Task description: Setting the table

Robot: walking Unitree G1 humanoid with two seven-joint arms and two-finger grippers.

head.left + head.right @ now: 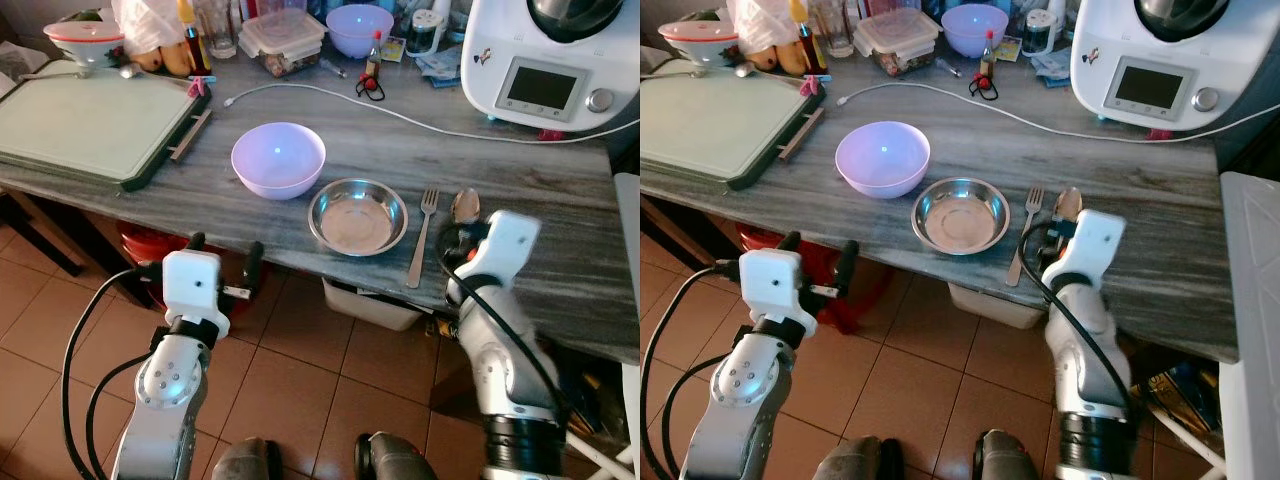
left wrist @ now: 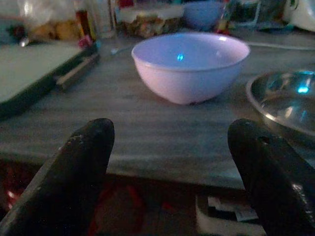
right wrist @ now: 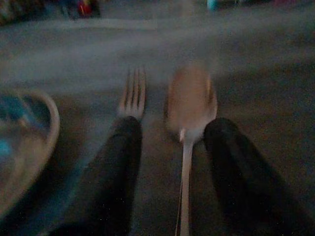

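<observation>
The spoon (image 3: 189,105) lies on the counter (image 1: 520,170) just right of the fork (image 1: 423,236), its handle running back between the right gripper's (image 3: 172,147) parted fingers, bowl pointing ahead. That gripper straddles the handle and grips nothing yet. The left gripper (image 2: 172,162), open and empty, hangs before the counter edge facing the lilac bowl (image 2: 189,64), farther off.

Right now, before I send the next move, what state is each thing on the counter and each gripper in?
lilac bowl: upright, empty.
steel bowl: upright, empty, right of the lilac bowl.
fork: flat, tines pointing away from the robot.
spoon: flat, handle between the right gripper's fingers.
right gripper: open, straddling the spoon handle.
left gripper: open, holding nothing, at the counter edge.
lidded container: closed.
</observation>
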